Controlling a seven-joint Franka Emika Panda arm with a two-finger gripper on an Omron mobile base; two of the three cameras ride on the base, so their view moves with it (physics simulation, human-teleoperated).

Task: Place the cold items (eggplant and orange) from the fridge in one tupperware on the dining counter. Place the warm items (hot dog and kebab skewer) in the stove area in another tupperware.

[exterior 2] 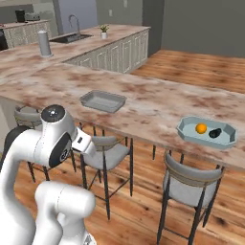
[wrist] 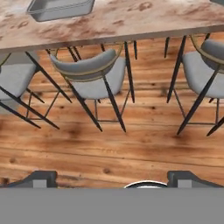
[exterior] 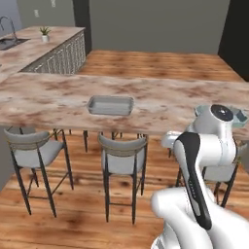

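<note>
Shallow grey rectangular tray (wrist: pixel 61 8) on pinkish-tan marble table (wrist: pixel 131 19), well beyond end effector (wrist: pixel 112 179); its finger tips (wrist: pixel 41 178) spread wide, holding nothing.

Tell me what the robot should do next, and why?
Probably drive off to the stove area for the hot dog or the kebab skewer. The orange and a dark item beside it, likely the eggplant, already sit in the light blue tupperware, the grey tray holds nothing, and the hand is open.
</note>
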